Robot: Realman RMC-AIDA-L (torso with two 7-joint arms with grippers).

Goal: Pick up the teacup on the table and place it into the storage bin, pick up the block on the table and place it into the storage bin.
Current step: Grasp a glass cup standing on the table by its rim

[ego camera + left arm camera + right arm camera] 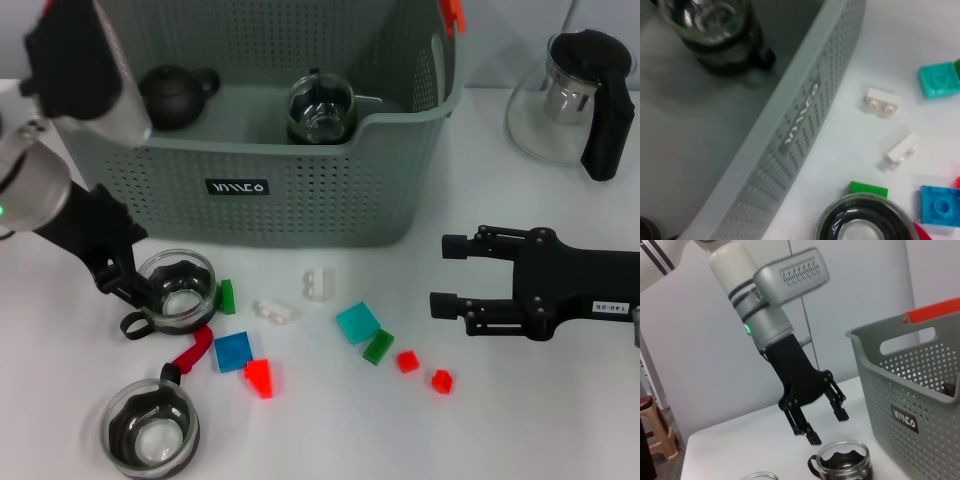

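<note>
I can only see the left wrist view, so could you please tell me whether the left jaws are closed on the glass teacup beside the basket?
Observer: No. The left gripper hangs at the teacup, just above its rim, with its jaws open and nothing between them.
Operator: Thank you. Where is the right arm, please?
Observer: The right gripper sits off to the right, in front of the basket, with its jaws open and empty.
</note>
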